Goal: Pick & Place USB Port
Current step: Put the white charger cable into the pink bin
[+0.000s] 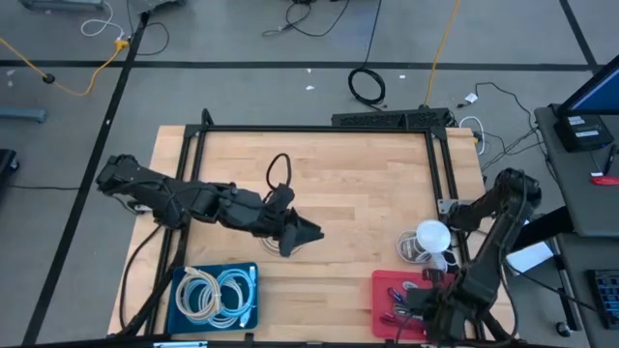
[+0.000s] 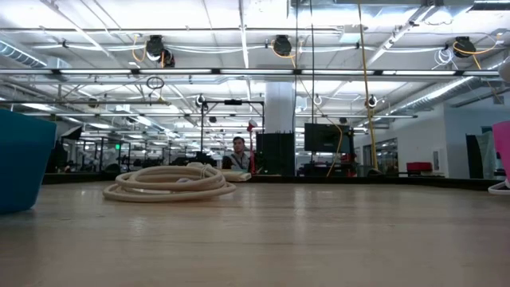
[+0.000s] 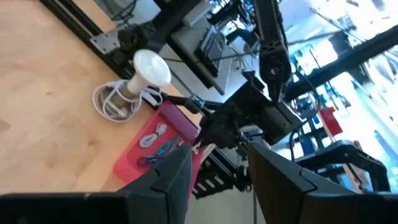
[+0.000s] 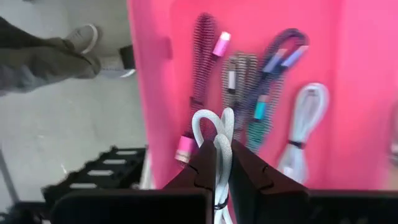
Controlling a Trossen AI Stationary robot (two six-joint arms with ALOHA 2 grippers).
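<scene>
My right gripper point(image 4: 222, 155) is over the near end of the pink tray point(image 1: 385, 290) at the table's near right, shut on a white USB cable point(image 4: 216, 127). Several other coiled cables point(image 4: 261, 74) lie in the tray. My left gripper point(image 3: 217, 180) is open and empty at the middle of the table point(image 1: 308, 232), beside a white cable coil point(image 1: 282, 244) that lies flat on the wood; the coil also shows in the low view point(image 2: 171, 182). My right gripper pinches the white cable between its two fingers, just behind the cable's folded loop end point(image 4: 214, 118), which sticks out past the fingertips. The fingers point down at the tray from above. More of the cable runs back between the fingers point(image 4: 219, 208).
A blue tray point(image 1: 184, 280) with coiled white cables stands at the near left. A white bulb-shaped object point(image 1: 431, 235) on a coiled white cable stands just beyond the pink tray. A black frame point(image 1: 309, 129) runs along the table's far and side edges. A black cable point(image 1: 279, 172) loops out from my left arm.
</scene>
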